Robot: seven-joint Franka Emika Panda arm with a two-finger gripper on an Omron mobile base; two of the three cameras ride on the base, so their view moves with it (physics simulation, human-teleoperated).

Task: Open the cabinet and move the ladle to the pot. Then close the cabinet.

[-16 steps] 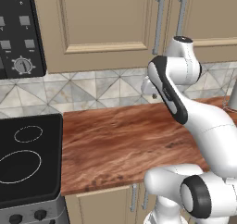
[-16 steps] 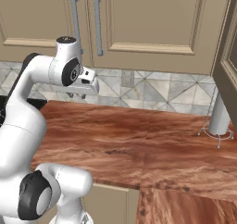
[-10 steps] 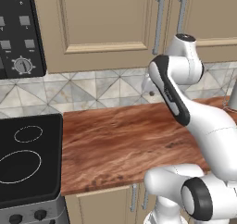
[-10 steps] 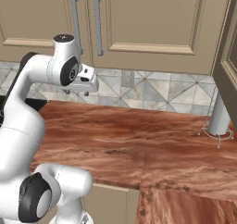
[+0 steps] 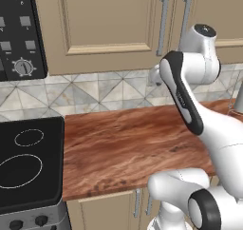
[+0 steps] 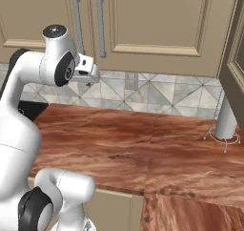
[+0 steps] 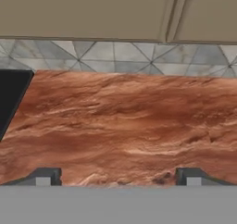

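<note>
The tall tan cabinet [image 5: 114,20] hangs above the counter with both doors shut. Its two long silver bar handles [image 6: 100,25] stand side by side. My gripper [image 6: 89,78] hovers in front of the backsplash, just below those handles and well above the counter. In the left base view the gripper [image 5: 153,76] peeks out behind my forearm. In the hand view the two fingertips [image 7: 44,177] stand wide apart, open, with nothing between them. The seam between the doors [image 7: 171,15] shows at the top of the hand view. The ladle is hidden and the pot is out of view.
A wooden counter [image 6: 143,149] runs under the cabinet, with a tiled backsplash [image 5: 95,91] behind it. A black stovetop [image 5: 23,162] lies at the left. At the right, another tan door [image 6: 233,58] hangs shut above a grey upright post [image 6: 226,120] on a wire foot.
My arm has lifted the hand a little higher, closer to the bottom of the cabinet handles. The doors have not moved.
</note>
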